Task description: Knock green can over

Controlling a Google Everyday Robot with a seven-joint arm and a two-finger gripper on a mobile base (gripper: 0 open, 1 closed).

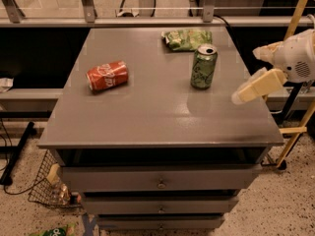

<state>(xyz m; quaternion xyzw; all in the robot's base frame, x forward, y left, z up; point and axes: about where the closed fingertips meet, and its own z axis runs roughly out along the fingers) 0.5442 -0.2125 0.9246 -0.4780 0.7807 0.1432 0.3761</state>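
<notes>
Tabletop (147,117), grey, is carrying the green can (204,66), standing upright right of centre near a snack bag (187,39); a red can (107,75) is lying left. The gripper (246,75) is hovering off the right edge, fingers spread, gripping nothing. A wire basket (47,186) is sitting on the speckled floor (275,205).

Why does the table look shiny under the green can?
In the camera view, the smooth grey table mirrors the upright green can as a faint smear just in front of it. The gap under the tabletop lies in deep shadow. The open gripper, at the table's right edge, looks brightly lit.
</notes>
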